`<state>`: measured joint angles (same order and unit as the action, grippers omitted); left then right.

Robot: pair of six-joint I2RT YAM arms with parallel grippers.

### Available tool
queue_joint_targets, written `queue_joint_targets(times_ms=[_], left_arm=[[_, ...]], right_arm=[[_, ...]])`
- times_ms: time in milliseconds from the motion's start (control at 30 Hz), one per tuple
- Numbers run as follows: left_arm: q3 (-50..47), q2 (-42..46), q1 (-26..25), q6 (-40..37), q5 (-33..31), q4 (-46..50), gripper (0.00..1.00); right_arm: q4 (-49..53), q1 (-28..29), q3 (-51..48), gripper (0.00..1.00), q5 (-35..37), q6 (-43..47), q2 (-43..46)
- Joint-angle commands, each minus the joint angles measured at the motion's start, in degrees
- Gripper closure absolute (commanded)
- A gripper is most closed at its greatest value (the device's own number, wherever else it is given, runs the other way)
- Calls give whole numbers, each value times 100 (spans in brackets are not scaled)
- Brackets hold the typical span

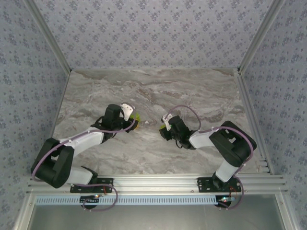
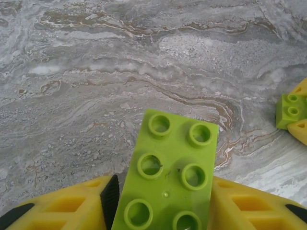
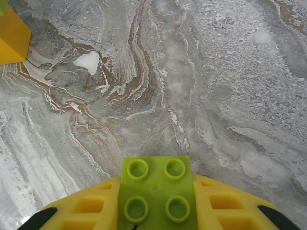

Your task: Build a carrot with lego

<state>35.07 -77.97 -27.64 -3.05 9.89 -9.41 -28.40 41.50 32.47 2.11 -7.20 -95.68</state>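
1. Left gripper (image 2: 164, 187) clamps a lime-green six-stud plastic lego brick (image 2: 170, 153), studs up, over the grey marble table (image 2: 96, 72).
2. Right gripper (image 3: 156, 187) pinches a lime-green four-stud plastic brick (image 3: 156, 175) nearby, probably lining up to join them as carrot leaves.

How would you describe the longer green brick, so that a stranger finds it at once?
Start at the left arm on the marble table. Its tip, the left gripper, holds a lime-green brick. It is oblong, showing six studs in two rows; the square brick in the right gripper shows four.
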Motion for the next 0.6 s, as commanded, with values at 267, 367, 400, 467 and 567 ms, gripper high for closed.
queue_joint_targets(times_ms=[267, 367, 400, 467, 567], left_arm=[[287, -206, 30, -84, 341, 159, 59], [302, -220, 32, -93, 379, 185, 62], [314, -233, 30, -99, 397, 195, 64], [320, -233, 30, -116, 437, 211, 66], [347, -238, 30, -118, 532, 261, 68]], right_arm=[[391, -79, 33, 87, -84, 34, 97], [496, -114, 88, 87, -194, 68, 169], [534, -138, 105, 87, -223, 78, 202], [621, -165, 139, 87, -275, 104, 259], [714, -239, 154, 87, -389, 114, 379]])
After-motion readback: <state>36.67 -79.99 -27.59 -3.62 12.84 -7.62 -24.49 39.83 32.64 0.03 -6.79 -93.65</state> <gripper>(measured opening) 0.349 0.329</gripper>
